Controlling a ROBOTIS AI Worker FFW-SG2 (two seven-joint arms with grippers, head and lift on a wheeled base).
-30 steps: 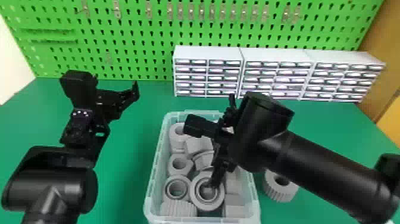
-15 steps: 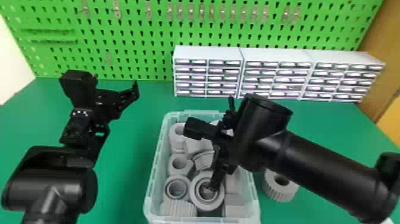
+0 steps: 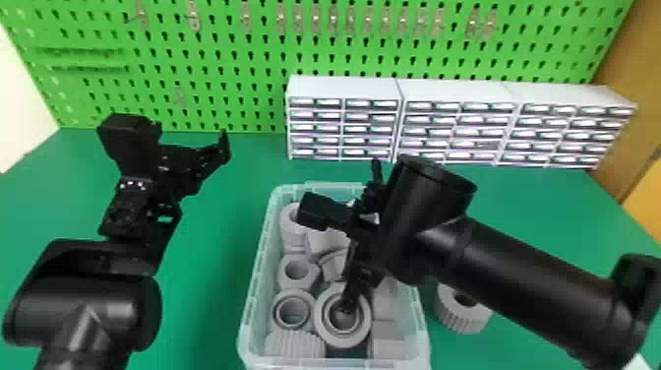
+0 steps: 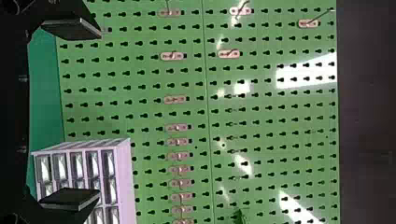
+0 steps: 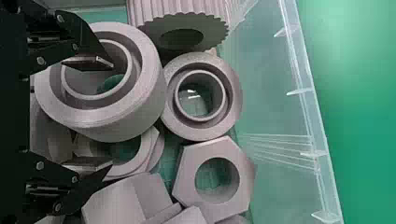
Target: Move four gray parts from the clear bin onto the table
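Plainly, the right gripper [image 3: 348, 286] was down in the clear bin [image 3: 249, 300], its fingers apart: one at the hole of a wide gray ring [image 3: 322, 322], the other outside its rim. Beside the ring sat a smaller ring [image 3: 279, 320], a ribbed part [image 3: 295, 345] and a hexagonal part [image 3: 290, 283]. Another ribbed part [image 3: 460, 320] stood on the green counter [image 3: 211, 315], right of the bin. The left gripper [image 3: 192, 160] hung open left of the bin.
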